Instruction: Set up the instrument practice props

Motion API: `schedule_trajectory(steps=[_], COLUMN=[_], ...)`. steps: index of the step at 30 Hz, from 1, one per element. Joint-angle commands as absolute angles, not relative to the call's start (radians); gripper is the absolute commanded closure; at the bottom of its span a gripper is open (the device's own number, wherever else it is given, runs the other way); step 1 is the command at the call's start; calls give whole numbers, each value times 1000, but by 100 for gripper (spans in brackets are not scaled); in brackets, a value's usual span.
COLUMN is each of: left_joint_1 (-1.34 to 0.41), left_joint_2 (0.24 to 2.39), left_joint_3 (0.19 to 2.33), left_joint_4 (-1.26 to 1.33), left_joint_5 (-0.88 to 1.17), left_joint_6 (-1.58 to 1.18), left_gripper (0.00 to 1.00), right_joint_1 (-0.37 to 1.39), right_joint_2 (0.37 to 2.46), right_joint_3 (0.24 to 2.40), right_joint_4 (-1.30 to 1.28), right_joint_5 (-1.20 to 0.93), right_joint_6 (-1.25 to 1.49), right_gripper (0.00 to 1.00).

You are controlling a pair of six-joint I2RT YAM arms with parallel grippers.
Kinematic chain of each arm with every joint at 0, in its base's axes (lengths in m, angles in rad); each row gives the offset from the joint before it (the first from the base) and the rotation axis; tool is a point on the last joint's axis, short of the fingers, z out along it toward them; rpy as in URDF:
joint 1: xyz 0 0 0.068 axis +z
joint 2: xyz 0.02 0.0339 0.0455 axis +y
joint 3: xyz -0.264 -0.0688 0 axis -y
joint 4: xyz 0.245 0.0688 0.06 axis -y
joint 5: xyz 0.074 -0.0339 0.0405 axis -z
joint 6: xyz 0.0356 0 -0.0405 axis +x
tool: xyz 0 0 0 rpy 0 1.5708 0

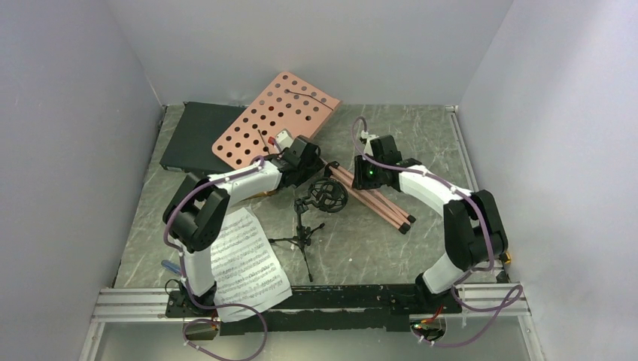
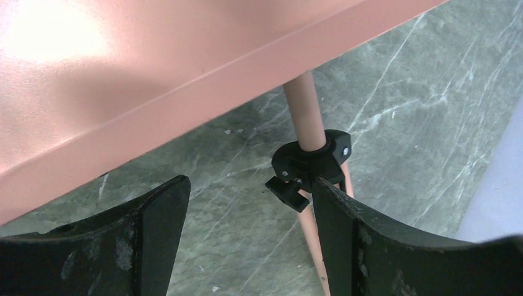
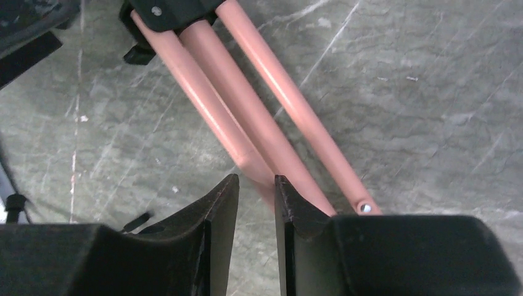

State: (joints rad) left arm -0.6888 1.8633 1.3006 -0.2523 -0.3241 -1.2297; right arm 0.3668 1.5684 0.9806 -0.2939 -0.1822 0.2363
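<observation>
We see the pink-copper music stand [image 1: 274,120] lying tilted at upper centre, legs [image 1: 376,199] folded toward the right. The right gripper [image 3: 256,182] sits narrow around one leg [image 3: 227,92], grip unclear; left gripper [image 2: 247,194] wide by its post [image 2: 306,111].

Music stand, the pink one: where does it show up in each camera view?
Top view: music stand lies centre-back, plate upper left, legs toward right.
Left wrist: plate fills the upper left, pole right of centre.
Right wrist: legs run diagonally from top left.
Shared: black collar, both wrist views; marbled table in all.
</observation>
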Motion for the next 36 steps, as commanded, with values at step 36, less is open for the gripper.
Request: schedule_trajectory(steps=[36], left_joint_1=[-668], left_joint_2=[1775], left_joint_3=[1247], left_joint_4=[-222], left_joint_5=[-254], left_joint_6=[-1141], left_gripper=[15], right_joint_1=[402], right_joint_2=[1902], right_joint_3=[1126], right_joint_4=[-353], right_joint_5=[-604], right_joint_6=[222], right_gripper=[74])
